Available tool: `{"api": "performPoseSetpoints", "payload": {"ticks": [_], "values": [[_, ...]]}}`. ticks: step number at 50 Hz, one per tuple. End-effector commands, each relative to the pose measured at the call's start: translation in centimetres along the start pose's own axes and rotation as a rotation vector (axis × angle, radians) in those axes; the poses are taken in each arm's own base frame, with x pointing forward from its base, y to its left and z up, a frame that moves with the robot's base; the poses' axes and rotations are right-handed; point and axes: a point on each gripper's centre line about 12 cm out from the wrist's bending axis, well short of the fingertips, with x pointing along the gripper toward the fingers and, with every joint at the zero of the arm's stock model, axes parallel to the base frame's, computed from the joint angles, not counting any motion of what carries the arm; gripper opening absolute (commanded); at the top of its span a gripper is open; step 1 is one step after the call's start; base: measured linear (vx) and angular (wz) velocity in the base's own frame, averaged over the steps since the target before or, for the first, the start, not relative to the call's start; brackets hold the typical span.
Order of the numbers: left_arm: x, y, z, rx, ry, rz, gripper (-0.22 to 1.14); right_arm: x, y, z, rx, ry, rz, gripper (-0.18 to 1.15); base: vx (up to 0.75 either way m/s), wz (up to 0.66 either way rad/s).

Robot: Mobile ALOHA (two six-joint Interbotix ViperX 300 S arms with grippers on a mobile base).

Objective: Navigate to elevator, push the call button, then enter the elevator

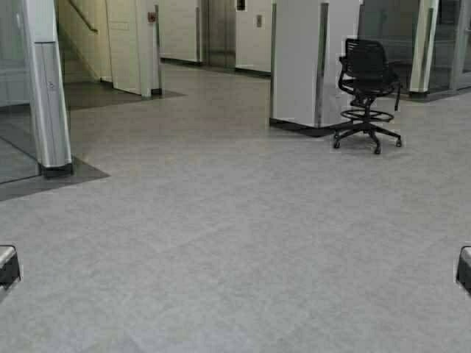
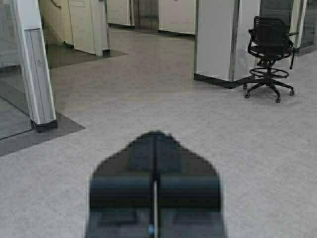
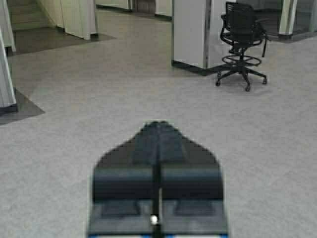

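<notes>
The elevator [image 1: 220, 33] is far down the hall, its steel doors set in a white wall; it also shows in the left wrist view [image 2: 147, 12]. To its right hangs a small steel wall plate [image 1: 258, 20]; the call button on it is too small to make out. My left gripper [image 2: 156, 135] is shut and empty, held high over the grey floor. My right gripper [image 3: 158, 124] is likewise shut on nothing. In the high view only the arms' ends show at the left edge [image 1: 7, 266] and right edge [image 1: 464, 269].
A black office chair [image 1: 366, 92] stands beside a white pillar [image 1: 305, 62] on the right. A pale door frame post [image 1: 45, 88] with glass stands near left. A red fire-alarm box [image 1: 151, 16] hangs on the wall left of the elevator. Open grey floor [image 1: 221, 206] lies ahead.
</notes>
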Motion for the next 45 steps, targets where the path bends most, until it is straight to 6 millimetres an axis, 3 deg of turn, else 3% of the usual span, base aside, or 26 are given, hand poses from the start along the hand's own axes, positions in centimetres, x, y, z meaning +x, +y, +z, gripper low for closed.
{"api": "performPoseSetpoints", "payload": {"ticks": [1, 10, 45], "values": [[0.5, 0.0, 0.9, -0.007, -0.025, 0.000, 0.03, 0.0, 0.0, 1.3, 0.003, -0.055, 0.002, 0.05, 0.66, 0.12], [1.4, 0.0, 0.4, -0.009, 0.006, 0.001, 0.03, -0.1, 0.0, 1.0, 0.004, -0.048, 0.001, 0.05, 0.72, 0.13], [1.0, 0.0, 0.4, -0.012, 0.003, 0.000, 0.03, -0.2, 0.0, 1.3, 0.017, -0.057, 0.002, 0.05, 0.77, 0.00]]}}
